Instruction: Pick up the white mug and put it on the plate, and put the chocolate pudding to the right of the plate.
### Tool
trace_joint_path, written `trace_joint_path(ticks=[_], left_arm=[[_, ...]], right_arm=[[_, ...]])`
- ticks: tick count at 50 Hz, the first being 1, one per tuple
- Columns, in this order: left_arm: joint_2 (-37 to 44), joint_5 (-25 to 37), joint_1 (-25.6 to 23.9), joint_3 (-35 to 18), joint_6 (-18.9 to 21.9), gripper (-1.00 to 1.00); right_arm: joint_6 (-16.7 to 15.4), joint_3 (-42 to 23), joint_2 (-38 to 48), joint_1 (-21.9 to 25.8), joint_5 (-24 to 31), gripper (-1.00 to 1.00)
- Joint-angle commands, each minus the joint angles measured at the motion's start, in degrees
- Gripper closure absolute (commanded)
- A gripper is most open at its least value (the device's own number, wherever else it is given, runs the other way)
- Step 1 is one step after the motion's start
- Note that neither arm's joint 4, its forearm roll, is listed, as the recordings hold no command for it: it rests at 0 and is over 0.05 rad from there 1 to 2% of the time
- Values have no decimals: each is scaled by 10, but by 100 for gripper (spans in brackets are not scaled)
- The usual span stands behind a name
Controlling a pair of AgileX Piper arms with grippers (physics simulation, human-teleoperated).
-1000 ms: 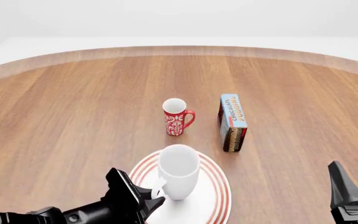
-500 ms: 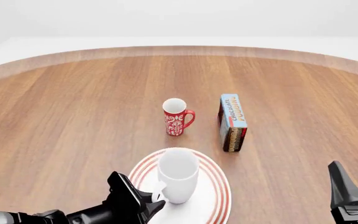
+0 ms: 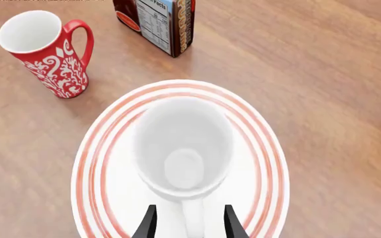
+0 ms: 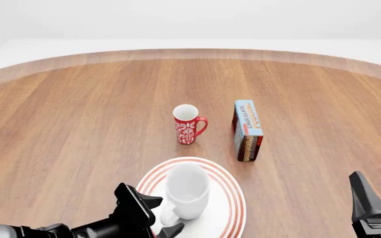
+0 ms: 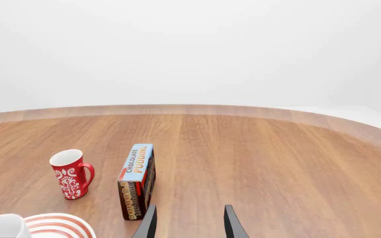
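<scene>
Left tool [image 3: 186,225] | narrow, straddling white mug [image 4: 186,191] handle | mug upright on plate [image 4: 233,210] | right tool [image 5: 186,223] parted, empty

the only lettering i can read sits on the chocolate pudding [image 4: 248,130] box. its light-blue top face says "chocolate pudding", one word in dark letters and the other in orange. from my right wrist the same words show on that face [image 5: 137,178], and "pudding" seems to be repeated in orange down the dark brown side. from my left wrist a white panel on the box [image 3: 156,20] is headed with what looks like "facts"; the small print below is too fine to read.
</scene>
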Motion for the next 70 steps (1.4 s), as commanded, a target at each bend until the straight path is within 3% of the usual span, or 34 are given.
trace_joint_path(ticks=[1,44,55,70], left_arm=[[-12,12,-3,-3,2,-100],[-236,196,22,-18,56,-100],[-350,307,68,-57,123,-100],[-480,389,158,-89,172,-100]], right_arm=[[0,0,0,0,0,-100],[-2,0,0,1,-1,-100],[-2,0,0,1,-1,-100],[-2,0,0,0,-2,-100]])
